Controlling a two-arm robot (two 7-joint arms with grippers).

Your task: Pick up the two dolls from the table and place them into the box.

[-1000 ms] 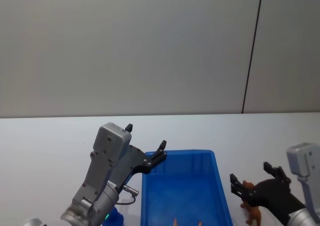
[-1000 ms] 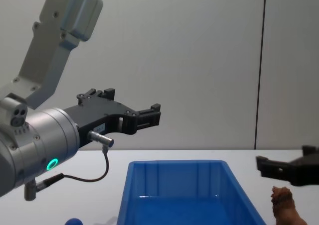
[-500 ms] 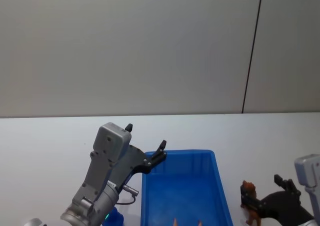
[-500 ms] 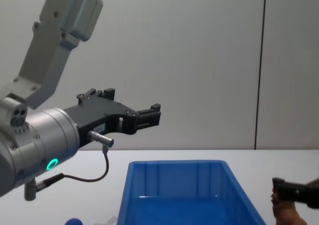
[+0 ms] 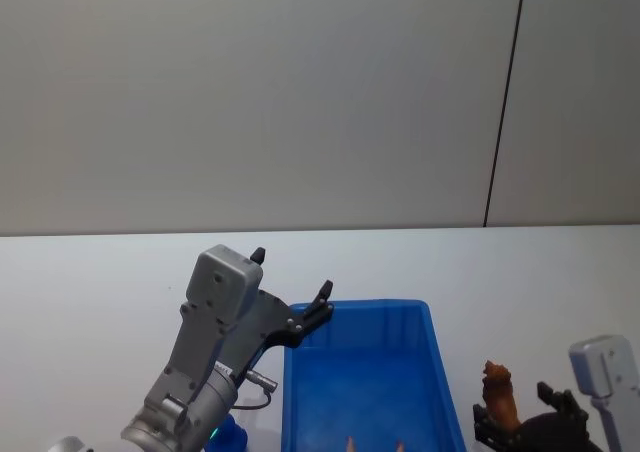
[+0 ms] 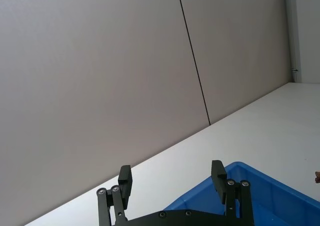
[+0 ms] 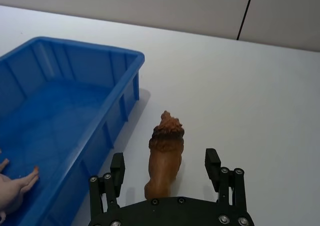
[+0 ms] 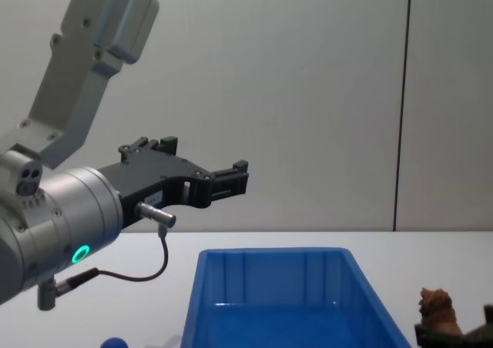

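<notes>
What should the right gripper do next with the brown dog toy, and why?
Probably shut the right gripper on the brown dog toy: its open fingers flank the toy's body, which stands on the table beside the box. The left gripper hangs open near the box's rim.

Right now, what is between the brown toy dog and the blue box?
The right gripper's left finger, over the white table, is between dog and box, shown in the right wrist view.
</notes>
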